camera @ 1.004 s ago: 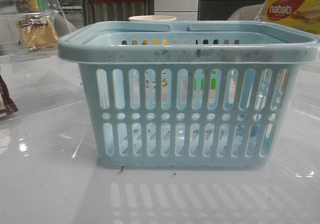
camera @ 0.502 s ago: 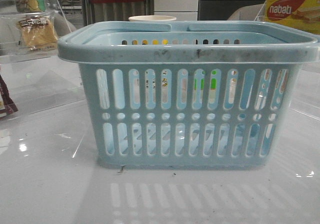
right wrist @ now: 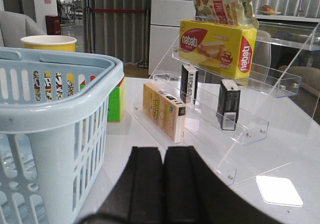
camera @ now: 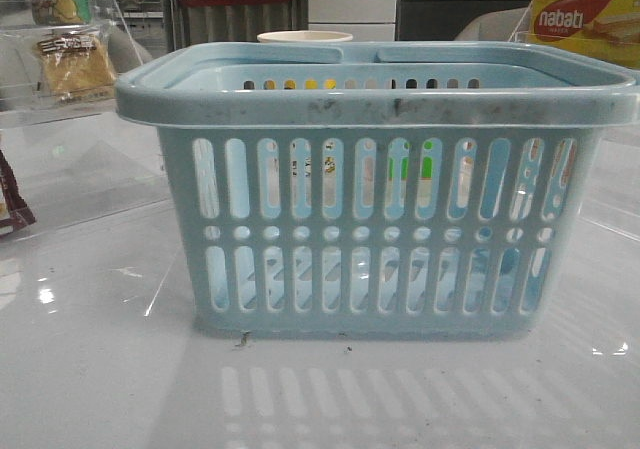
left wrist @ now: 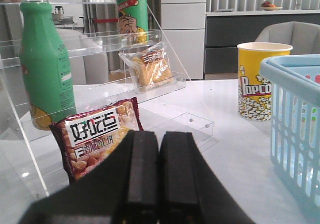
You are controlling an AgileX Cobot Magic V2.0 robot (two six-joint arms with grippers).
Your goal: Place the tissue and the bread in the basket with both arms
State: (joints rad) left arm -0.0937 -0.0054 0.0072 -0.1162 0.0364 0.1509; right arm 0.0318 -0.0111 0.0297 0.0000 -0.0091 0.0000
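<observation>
The basket (camera: 375, 189) stands upright mid-bench, rim level, both handles folded down onto the rim. Bare white bench (camera: 100, 369) lies open in front of it and to either side.

Left side: a clear stepped rack (left wrist: 165, 84) holds the bread (left wrist: 148, 67), leaning in its packet on the middle shelf. A green bottle (left wrist: 45, 64) stands beside it on a lower step, a second one on the top shelf. A red-brown snack packet (left wrist: 97, 136) leans at the foot of the rack, just ahead of the left gripper (left wrist: 159, 179), whose fingers are pressed together with nothing between them. A popcorn cup (left wrist: 260, 79) stands behind the basket.

Right side: a second clear rack (right wrist: 240, 119) carries two small black tissue packs (right wrist: 228, 104), upright on the middle step and apart from each other. A yellow box (right wrist: 217, 42) sits on the shelf above, a tan carton (right wrist: 164, 112) on the lowest step. The right gripper (right wrist: 163, 184) is closed and empty, near the basket's corner
</observation>
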